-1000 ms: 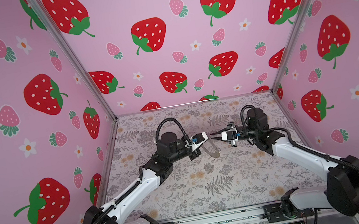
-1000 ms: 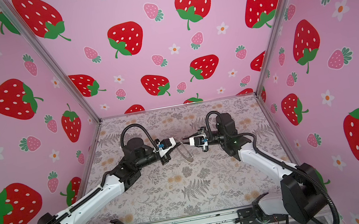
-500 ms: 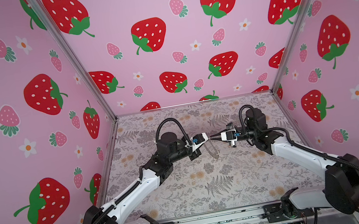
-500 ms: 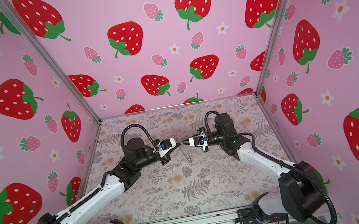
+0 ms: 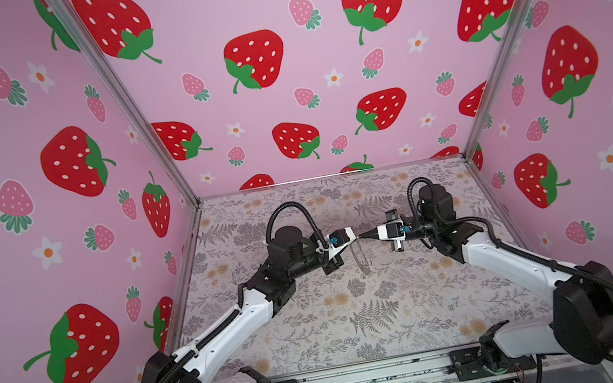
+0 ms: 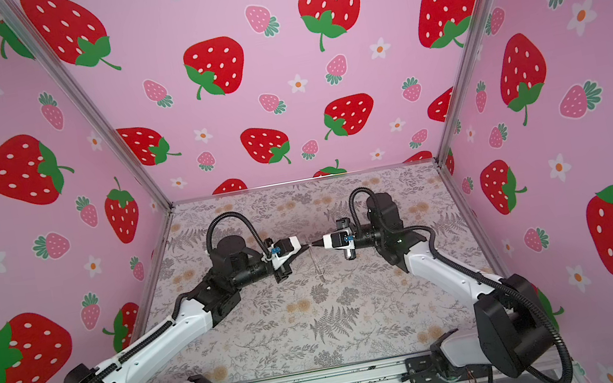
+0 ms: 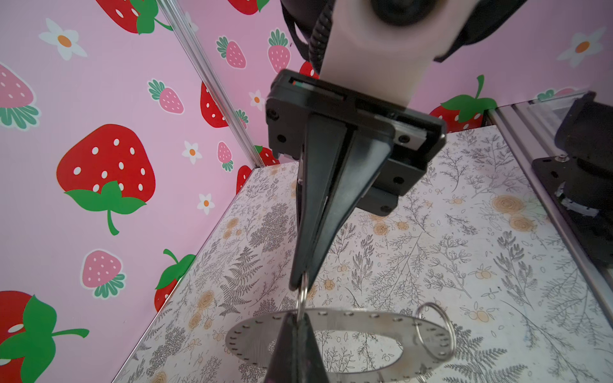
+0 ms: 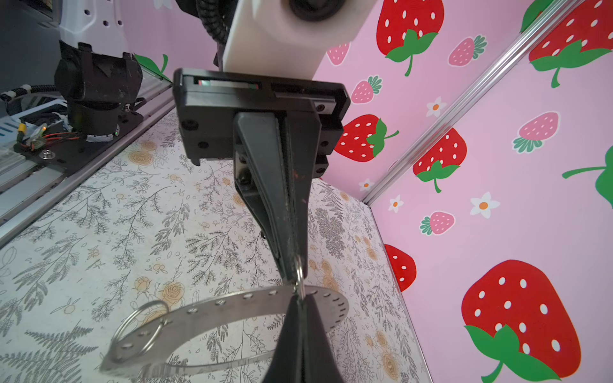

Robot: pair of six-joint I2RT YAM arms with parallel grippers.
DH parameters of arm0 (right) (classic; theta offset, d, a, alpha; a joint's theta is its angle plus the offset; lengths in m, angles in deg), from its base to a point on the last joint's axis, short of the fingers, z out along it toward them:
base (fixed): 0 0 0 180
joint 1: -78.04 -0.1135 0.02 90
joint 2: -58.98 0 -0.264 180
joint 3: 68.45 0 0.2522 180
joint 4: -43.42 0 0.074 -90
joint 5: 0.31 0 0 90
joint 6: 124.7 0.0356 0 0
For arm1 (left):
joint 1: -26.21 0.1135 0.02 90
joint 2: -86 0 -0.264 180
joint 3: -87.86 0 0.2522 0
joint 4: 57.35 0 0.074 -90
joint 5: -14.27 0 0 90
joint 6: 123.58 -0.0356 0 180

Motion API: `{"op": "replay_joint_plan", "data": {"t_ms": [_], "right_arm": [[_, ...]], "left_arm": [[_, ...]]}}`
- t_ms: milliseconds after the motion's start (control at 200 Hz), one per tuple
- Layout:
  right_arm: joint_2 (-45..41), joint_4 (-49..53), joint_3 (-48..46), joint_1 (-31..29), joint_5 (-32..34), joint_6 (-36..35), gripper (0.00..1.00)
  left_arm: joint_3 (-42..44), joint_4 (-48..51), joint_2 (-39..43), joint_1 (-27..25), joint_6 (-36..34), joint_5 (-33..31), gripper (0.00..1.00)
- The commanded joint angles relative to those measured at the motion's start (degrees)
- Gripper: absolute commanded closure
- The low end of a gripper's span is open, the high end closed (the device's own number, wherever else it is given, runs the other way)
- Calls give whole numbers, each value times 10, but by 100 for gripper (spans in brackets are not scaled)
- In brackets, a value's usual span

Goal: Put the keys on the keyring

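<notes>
The keyring (image 7: pixel 365 320), a flat grey metal ring with small edge holes, hangs in the air over the middle of the table. It shows edge-on in both top views (image 5: pixel 361 259) (image 6: pixel 317 268). My left gripper (image 5: pixel 354 238) (image 7: pixel 298 316) is shut on a small wire loop (image 7: pixel 302 298) at the ring's rim. My right gripper (image 5: pixel 363 236) (image 8: pixel 300 300) meets it tip to tip and is shut on the same wire loop (image 8: pixel 300 277). A second, larger wire loop (image 7: pixel 434 328) (image 8: pixel 139 328) hangs free at the ring's far side. The keys are out of view.
The floral table mat (image 5: pixel 359 318) lies below the hanging ring. Pink strawberry walls (image 5: pixel 45 202) close in three sides. An aluminium rail (image 5: pixel 369 378) with both arm bases runs along the front edge.
My right gripper's jaws have closed onto the wire loop. The left gripper has hardly moved, but the hanging keyring has turned and shows narrower.
</notes>
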State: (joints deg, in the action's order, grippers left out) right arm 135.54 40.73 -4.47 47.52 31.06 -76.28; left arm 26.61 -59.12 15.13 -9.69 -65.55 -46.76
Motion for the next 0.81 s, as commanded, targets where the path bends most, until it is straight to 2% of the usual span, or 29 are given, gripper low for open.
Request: {"op": "replay_joint_plan", "data": {"t_ms": [0,20,40,80,140,280,450,800], "right_arm": [[4,10,18,-2,-16,4,98],[3,14,19,-2,-13,2,98],[3,20,19,-2,-9,-1,98],[2,32,22,-2,2,-3,98],[2,54,29,-1,20,-1,98],[7,126,54,-1,39,-24,98],[16,181,83,-1,49,-28,98],[12,188,87,-2,47,-13,98]], "left_arm": [[-19,-2,11,-4,-20,2,100],[-22,6,11,-5,-26,-6,96],[-25,16,12,-5,-33,-15,87],[-33,43,16,-7,-47,-26,78],[-41,70,21,-7,-65,-53,72],[-73,156,28,-10,-127,-90,71],[-106,201,18,-14,-144,-107,73],[-130,188,-16,-39,-132,-105,77]]}}
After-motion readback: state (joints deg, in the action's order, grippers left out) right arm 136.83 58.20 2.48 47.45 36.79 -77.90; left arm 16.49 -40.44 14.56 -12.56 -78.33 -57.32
